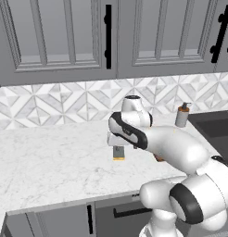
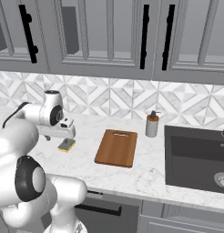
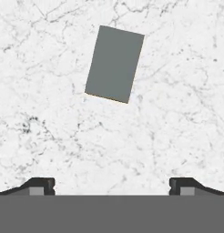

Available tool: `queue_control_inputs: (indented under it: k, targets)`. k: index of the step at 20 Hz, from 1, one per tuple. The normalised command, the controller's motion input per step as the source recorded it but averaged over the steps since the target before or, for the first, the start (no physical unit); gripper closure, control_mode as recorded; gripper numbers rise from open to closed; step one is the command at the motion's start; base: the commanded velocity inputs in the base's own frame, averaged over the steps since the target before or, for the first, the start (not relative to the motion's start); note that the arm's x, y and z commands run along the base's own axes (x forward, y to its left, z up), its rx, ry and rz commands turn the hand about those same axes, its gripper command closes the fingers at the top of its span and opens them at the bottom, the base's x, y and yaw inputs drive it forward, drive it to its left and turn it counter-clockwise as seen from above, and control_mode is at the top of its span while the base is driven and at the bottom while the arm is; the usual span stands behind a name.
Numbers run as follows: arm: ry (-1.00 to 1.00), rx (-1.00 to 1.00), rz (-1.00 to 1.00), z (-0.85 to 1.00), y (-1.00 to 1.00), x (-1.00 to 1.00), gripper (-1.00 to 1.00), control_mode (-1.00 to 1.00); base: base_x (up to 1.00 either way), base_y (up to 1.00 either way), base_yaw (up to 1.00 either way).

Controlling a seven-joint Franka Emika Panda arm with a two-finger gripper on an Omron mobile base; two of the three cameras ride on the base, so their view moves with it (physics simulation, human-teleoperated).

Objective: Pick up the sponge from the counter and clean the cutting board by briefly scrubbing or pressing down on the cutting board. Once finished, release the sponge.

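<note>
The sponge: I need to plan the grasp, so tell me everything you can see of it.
The sponge is a small rectangular block with a flat grey scrubbing top over a thin yellow lower layer, which shows along its edge in both base views. It lies flat, grey side up, on the white marble-look counter, slightly skewed in the hand view. Only the counter touches it. It sits to the left of the cutting board, apart from it. The gripper hangs above it, jaws wide open, not touching.

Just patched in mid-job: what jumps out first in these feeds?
The white arm's open gripper hangs over the sponge, which lies grey side up on the marble counter. To the sponge's right in the right base view, apart from it, lies the reddish-brown cutting board, then a soap dispenser and dark sink.
</note>
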Motion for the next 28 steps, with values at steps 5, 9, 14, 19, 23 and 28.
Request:
queue_control_inputs:
  k: [5, 9, 14, 19, 23, 28]
  targets:
    - [0.00, 0.00, 0.00, -0.23, 0.08, 0.52, -1.00, -1.00, 0.00, 0.00, 0.00]
    - [0.00, 0.00, 0.00, -0.24, 0.00, 0.46, -1.00, -1.00, 0.00, 0.00, 0.00]
    - [0.00, 0.00, 0.00, -0.33, 0.00, 0.48, -1.00, -1.00, 0.00, 0.00, 0.00]
    - [0.00, 0.00, 0.00, -0.38, 0.01, 0.41, -1.00, -1.00, 0.00, 0.00, 0.00]
    - [0.00, 0.00, -0.01, -0.38, 0.01, 0.05, -1.00, -1.00, 0.00, 0.00, 0.00]
    - [0.00, 0.00, -0.01, -0.35, 0.00, 0.06, -1.00, -1.00, 0.00, 0.00, 0.00]
